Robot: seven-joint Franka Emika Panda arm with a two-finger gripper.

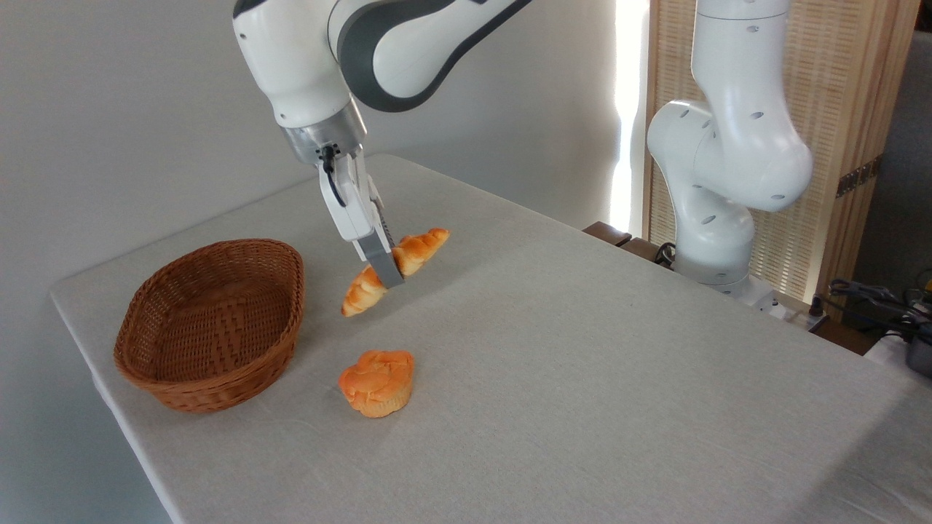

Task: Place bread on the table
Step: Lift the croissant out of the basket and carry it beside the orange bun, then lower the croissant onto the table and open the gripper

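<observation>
Between the fingers of your gripper [389, 273] sits the bread [395, 271], clamped across its middle, so the jaws are closed on the loaf and nothing else. Its long axis runs from about 2 o'clock, where the lighter tapered end points up toward the far edge, down to about 8 o'clock, where the other end dips lowest. That tilt is what your coming move turns on: judging by the soft shadow under it, the loaf hangs just above the table [582, 349], though whether the low tip already touches the cloth cannot be told from this view. If you lower straight down, expect the 8 o'clock end to land first and the loaf to pivot flat as you release.

Moving outward, the cloth directly beneath looks bare. The muffin-shaped bun [377, 383] lies at 6 o'clock from the gripper, near but clearly apart. The wicker basket [211, 324] stands at about 8 to 9 o'clock, its rim near the loaf's lower tip, so keep the descent vertical rather than drifting that way.
</observation>
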